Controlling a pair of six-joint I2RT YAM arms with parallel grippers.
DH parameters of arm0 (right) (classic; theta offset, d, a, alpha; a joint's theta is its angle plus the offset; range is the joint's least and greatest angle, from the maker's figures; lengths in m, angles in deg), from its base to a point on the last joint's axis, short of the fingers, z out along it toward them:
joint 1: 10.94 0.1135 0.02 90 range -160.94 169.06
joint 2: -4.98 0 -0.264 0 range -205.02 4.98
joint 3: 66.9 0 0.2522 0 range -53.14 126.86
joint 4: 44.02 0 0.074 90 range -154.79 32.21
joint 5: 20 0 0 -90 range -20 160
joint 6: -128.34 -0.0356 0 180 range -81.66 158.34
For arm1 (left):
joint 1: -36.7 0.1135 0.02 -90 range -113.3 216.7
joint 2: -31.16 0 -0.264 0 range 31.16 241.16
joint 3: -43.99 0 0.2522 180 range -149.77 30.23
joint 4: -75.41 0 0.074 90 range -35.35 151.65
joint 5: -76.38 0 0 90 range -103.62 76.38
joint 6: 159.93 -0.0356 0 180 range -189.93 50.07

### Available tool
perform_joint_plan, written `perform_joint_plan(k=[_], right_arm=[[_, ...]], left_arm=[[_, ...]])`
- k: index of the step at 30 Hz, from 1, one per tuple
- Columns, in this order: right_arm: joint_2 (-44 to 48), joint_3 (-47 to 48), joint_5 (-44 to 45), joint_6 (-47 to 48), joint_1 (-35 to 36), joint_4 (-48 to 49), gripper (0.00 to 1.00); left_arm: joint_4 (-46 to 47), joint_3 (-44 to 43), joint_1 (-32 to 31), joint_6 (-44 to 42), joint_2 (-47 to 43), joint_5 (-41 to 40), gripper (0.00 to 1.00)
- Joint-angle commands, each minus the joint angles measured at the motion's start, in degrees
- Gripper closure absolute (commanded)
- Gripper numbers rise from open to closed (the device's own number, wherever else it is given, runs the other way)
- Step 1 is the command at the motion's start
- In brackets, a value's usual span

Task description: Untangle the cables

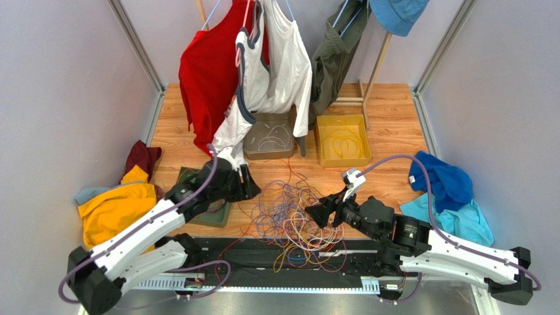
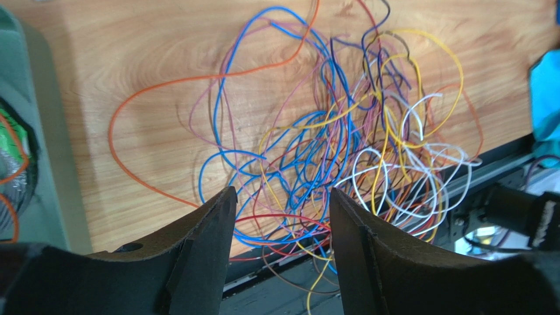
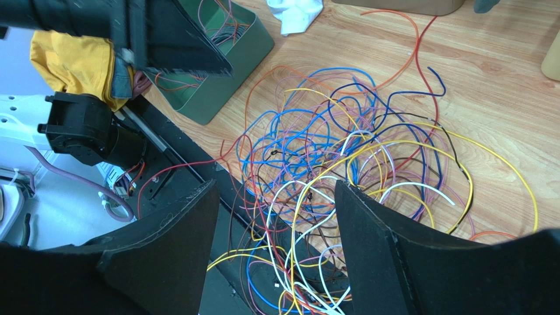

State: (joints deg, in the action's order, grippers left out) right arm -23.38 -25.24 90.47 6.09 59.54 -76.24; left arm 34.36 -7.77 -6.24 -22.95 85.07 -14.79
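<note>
Arms reach in from the two lower corners of the overhead view, white links with black joints bent at the elbow, thick lilac hoses (image 1: 430, 190) looping along them. The left gripper (image 1: 244, 182) hangs left of centre at the left edge of the cables (image 1: 289, 213). Its matte black fingers (image 2: 210, 223) stand apart with nothing pinched, and wires show through the gap below. The right gripper (image 1: 317, 215) points leftward into the right side of the snarl. Its jaws are likewise spread and empty as far as can be seen, with white and yellow loops lying beneath. The fingers are broad and wedge-shaped, with a rough, grainy edge. The cables are thin, glossy and limp: blue, orange, yellow, white, red, purple and black strands in wide, overlapping loops. They sit at lower centre on the table (image 1: 388, 111), whose pale wood shows a curling grain, and they spill over the black rail (image 1: 355, 262) along its near edge. One long orange strand arcs out alone at the upper left of the left wrist view. A dark green tray (image 3: 243, 59) with smooth slanted walls, just left of the heap, holds a few wires. Soft crumpled cloth lies at both sides, yellow fabric (image 1: 112, 210) left and blue fabric (image 1: 447, 187) right.
</note>
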Motion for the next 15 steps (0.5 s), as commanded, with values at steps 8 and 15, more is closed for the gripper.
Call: perform_joint_plan(k=[8,15], right_arm=[[1.38,1.02,0.98,-1.85,0.1,0.61,0.31],[1.11,0.66,0.89,-2.64,0.1,0.36,0.32]], left_arm=[[11.8,10.21,-8.83,4.78,-4.25,-0.59,0.27],[18.05,11.1,-8.83,5.22,3.12,2.05,0.25]])
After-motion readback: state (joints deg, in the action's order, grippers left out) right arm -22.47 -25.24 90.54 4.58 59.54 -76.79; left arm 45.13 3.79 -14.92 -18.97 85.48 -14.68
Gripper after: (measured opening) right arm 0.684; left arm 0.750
